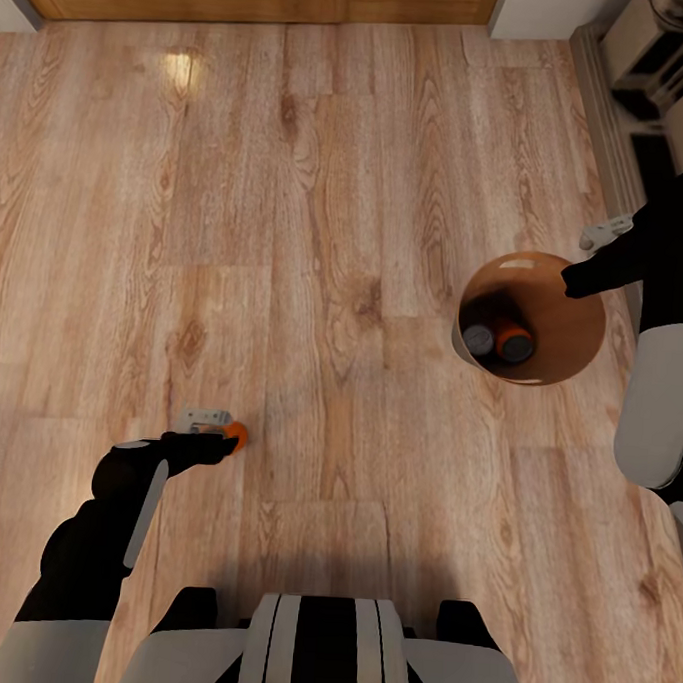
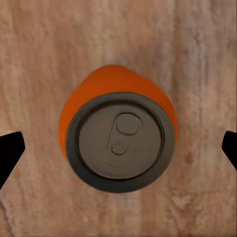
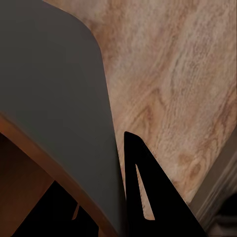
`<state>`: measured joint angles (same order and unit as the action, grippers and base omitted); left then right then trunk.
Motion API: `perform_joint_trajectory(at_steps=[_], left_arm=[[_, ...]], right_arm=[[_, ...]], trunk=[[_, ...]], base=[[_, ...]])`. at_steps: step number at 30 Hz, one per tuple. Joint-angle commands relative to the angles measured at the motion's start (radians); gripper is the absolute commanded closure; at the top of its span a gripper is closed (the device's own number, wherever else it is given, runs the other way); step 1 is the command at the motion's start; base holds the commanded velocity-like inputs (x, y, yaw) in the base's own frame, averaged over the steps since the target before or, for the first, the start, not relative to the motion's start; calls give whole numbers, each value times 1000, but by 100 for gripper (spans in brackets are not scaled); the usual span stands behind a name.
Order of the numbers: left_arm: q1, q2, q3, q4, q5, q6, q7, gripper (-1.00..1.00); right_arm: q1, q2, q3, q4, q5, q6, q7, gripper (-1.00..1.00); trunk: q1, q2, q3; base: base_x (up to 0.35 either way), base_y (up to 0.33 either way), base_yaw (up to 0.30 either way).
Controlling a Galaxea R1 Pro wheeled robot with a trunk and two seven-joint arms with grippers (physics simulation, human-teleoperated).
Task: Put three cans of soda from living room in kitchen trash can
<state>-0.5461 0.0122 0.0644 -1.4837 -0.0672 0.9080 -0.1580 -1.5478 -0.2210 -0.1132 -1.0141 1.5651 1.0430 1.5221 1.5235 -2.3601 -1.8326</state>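
Observation:
One orange soda can stands upright on the wood floor at the lower left. My left gripper hangs over it. In the left wrist view the can's grey top lies between the two black fingertips, which stand wide apart and clear of it, so the gripper is open. The glossy brown tash can stands on the floor at the right with two soda cans in its dark inside. My right gripper is at its far rim, shut on the wall, one finger outside and one inside.
A wood-framed door runs along the top of the head view. A grey baseboard and light furniture line the right side. Open plank floor lies between the standing can and the bin.

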Motion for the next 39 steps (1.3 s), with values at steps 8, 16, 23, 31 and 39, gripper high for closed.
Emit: perform_joint_trajectory(at_steps=[8,16,23,31,39], left_arm=[[0,0,0,0,0,-1,0,-100],[0,0,1,0,1,-1,0,-100],[0,0,0,0,1,-1,0,-100],[0,0,0,2,1,-1,1,-100],[0,0,0,4,0,-1,4,-100]], right_arm=[[0,-1,0,0,-2,4,4,100],[1,-2,0,0,-2,4,4,100],[2,-2,-7,0,-2,4,4,100],[3,-3,-9,0,-2,4,4,100],[3,-4,-9,0,-2,4,4,100]], trunk=[[0,0,0],[0,0,0],[0,0,0],[15,-28,0],[42,-77,0]], base=[[-55,0,0],[49,0,0],[91,0,0],[7,0,0],[0,0,0]])
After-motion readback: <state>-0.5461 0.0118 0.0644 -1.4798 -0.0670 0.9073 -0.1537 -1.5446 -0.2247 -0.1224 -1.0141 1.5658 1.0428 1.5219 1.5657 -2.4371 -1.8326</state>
